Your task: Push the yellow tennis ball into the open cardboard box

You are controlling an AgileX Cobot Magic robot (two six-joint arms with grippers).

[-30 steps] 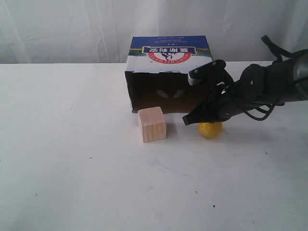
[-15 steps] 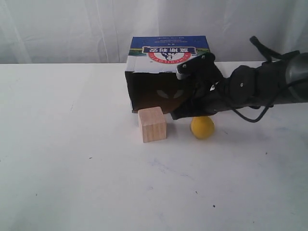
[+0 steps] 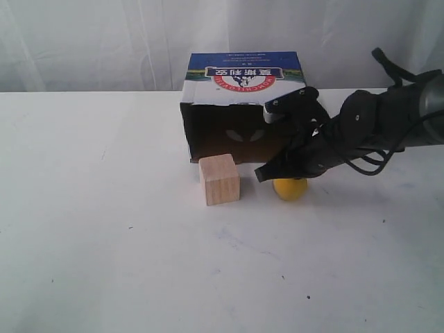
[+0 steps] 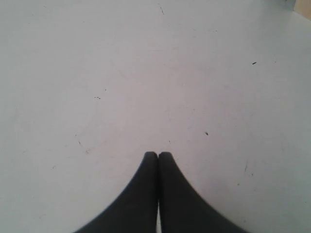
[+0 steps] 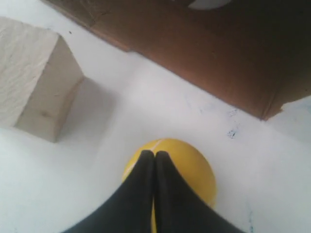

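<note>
The yellow tennis ball (image 3: 290, 189) (image 5: 194, 167) lies on the white table just in front of the open cardboard box (image 3: 243, 83), near the right end of its dark side opening (image 5: 218, 63). My right gripper (image 3: 261, 174) (image 5: 154, 154) is shut, its black fingers lying over the top of the ball with the tips pointing toward the wooden cube. The left gripper (image 4: 158, 155) is shut over bare table; it does not show in the exterior view.
A pale wooden cube (image 3: 219, 180) (image 5: 34, 77) stands in front of the box opening, left of the ball. The right arm (image 3: 388, 121) and its cables reach in from the right. White table (image 3: 139, 243) spreads toward the front and left.
The right gripper swung left and up half a second ago, then came back down over the ball. The ball has shifted slightly left, toward the cube and box.
</note>
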